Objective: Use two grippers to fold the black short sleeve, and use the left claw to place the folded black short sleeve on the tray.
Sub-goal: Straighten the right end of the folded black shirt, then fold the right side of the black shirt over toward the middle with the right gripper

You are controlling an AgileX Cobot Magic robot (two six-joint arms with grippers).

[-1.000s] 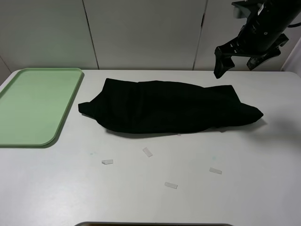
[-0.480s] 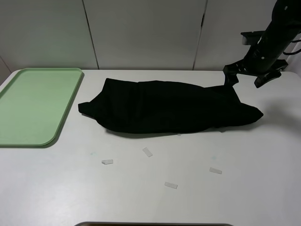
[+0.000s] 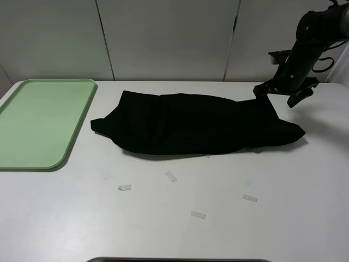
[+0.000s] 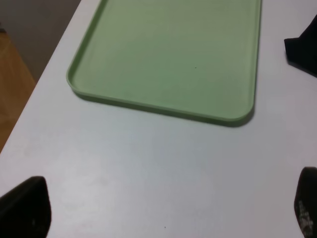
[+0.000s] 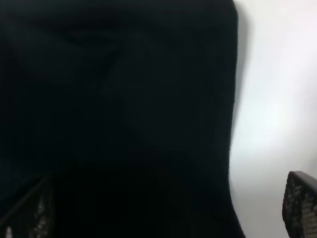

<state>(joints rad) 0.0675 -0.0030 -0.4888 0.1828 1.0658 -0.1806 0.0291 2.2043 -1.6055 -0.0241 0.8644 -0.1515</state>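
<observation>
My right tool [image 3: 281, 94] hovers spread over the black short sleeve [image 3: 196, 123], ready to pinch its end; my left tool [image 4: 166, 206], also spread, faces the tray [image 4: 173, 49].

Folded black short sleeve [image 3: 191, 128] near tray [image 3: 38, 120]

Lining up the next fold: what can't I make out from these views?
- Left gripper: outside the exterior high frame; wrist view cuts off all but two fingertips.
- Right gripper touching the black fabric short-sleeve shirt? Too small overhead; wrist view blurred dark.
- Shirt's collar, sleeves: lost in folded black cloth.
- Pale green rectangular plastic tray: left edge cropped overhead.
</observation>
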